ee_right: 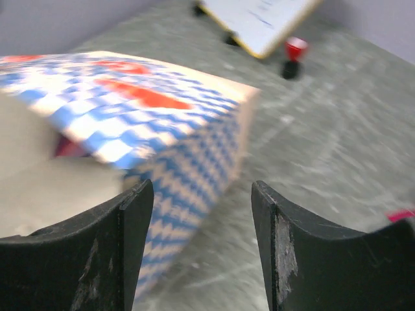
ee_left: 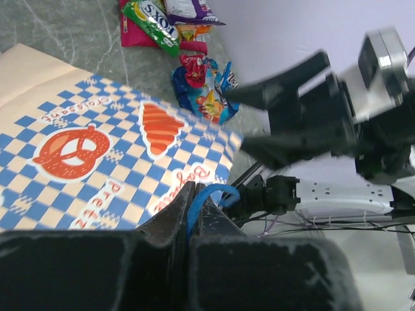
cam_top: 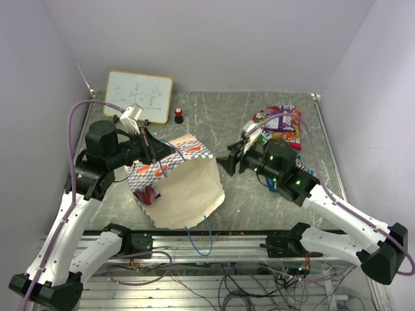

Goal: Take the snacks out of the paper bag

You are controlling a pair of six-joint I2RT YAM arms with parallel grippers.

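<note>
— Snacks piled far right on the bench, well apart from the paper bag. Nearly done?
— Not quite: one red packet peeks from the bag. Left pincer clamps its blue cord; right pincer hangs apart, empty

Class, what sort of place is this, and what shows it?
Probably a robotics lab test cell: two arms bolted to a metal frame, loose cables below, plain panels walling in the tabletop.

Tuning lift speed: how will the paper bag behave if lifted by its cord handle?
Probably light and floppy: the paper bag lies slumped on its side. Held by the thin blue cord in the left gripper, it would likely swing and tilt.
</note>
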